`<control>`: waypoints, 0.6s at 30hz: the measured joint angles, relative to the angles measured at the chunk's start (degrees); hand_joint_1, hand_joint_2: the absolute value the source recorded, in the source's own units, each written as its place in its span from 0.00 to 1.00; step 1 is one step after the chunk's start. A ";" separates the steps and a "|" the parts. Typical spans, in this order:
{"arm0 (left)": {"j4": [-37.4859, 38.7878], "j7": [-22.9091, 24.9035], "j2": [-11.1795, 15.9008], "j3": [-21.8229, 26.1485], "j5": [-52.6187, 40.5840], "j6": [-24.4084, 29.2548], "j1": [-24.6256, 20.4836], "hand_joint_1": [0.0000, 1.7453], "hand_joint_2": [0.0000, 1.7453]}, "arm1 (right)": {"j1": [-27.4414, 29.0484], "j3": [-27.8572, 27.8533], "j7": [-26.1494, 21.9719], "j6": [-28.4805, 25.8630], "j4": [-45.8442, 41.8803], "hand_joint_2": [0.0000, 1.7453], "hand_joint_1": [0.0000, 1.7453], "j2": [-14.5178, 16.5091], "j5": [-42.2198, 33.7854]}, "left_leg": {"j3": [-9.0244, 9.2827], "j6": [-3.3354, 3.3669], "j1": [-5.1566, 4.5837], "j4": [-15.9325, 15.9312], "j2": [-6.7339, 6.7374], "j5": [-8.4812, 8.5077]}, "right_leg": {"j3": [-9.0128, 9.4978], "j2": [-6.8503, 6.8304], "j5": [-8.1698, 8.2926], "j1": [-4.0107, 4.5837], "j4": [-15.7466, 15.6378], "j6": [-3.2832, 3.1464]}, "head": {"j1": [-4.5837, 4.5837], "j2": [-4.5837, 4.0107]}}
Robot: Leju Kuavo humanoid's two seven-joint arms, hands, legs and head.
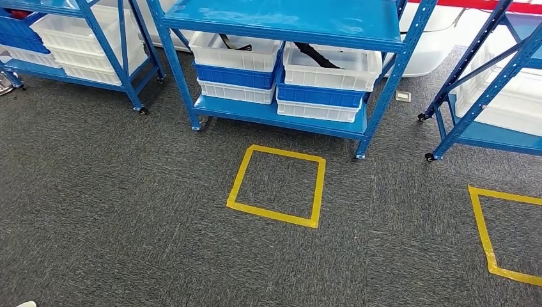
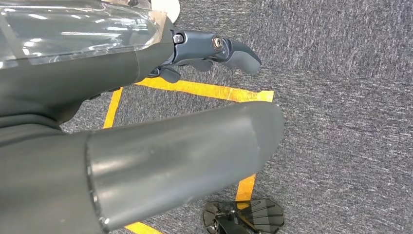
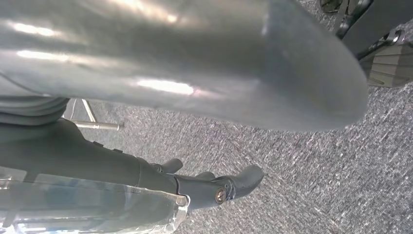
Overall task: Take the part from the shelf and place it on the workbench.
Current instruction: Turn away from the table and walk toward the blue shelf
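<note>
Both hands hang idle over the carpet.
The left hand (image 2: 214,51) and right hand (image 3: 214,187) hold nothing, fingers loosely apart; the blue shelf (image 1: 281,115) stands at twelve o'clock.

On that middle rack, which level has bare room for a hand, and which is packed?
The blue top shelf is bare across its width. The lower shelf is crowded: stacked white and blue bins sit side by side, leaving only a thin front lip.

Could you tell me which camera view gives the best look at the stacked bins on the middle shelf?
The head view: it shows the white and blue bins stacked on the blue shelf. Both wrist views face carpet and take in none of them.
</note>
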 joint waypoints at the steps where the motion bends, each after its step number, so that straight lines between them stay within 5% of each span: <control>1: 0.00 0.00 0.00 0.00 0.00 0.09 0.00 0.00 0.00 | 0.00 0.00 0.02 0.00 0.00 0.00 0.00 0.00 0.02 | 0.00 0.00 -0.09 0.01 0.00 0.00 | 0.00 0.00 0.00 -0.05 0.00 0.01 | -0.01 0.00; 9: -0.01 0.77 0.01 0.07 -0.07 2.09 -0.01 0.00 0.00 | -0.04 0.01 0.67 -0.10 0.00 0.00 0.00 0.04 1.05 | -0.07 0.08 -0.44 0.16 0.00 -0.10 | 0.08 0.00 0.11 -0.63 -0.15 0.16 | -0.02 0.00; 13: -0.03 0.98 -0.02 0.10 -0.03 2.37 -0.11 0.00 0.00 | -0.20 0.04 1.13 -0.17 0.00 0.00 0.00 0.22 1.30 | 0.85 1.57 -0.05 -1.99 0.12 0.83 | 0.50 -0.03 0.41 -0.89 -0.88 0.98 | -0.08 0.00; 15: -0.02 1.10 -0.20 0.11 -0.01 2.41 -0.21 0.00 0.00 | -0.23 0.04 1.35 -0.20 0.00 0.00 0.00 0.12 1.44 | 1.84 2.05 0.55 -3.96 0.25 1.92 | -1.36 0.31 -1.49 -0.66 2.83 0.71 | 0.07 0.00; 18: -0.02 1.34 -0.44 0.12 -0.04 2.42 -0.25 0.00 0.00 | -0.16 0.04 1.74 -0.34 0.00 0.00 0.00 0.02 1.62 | 1.78 1.88 0.76 -4.24 0.25 2.12 | -6.76 0.72 -5.27 -1.10 13.24 0.79 | 0.14 0.00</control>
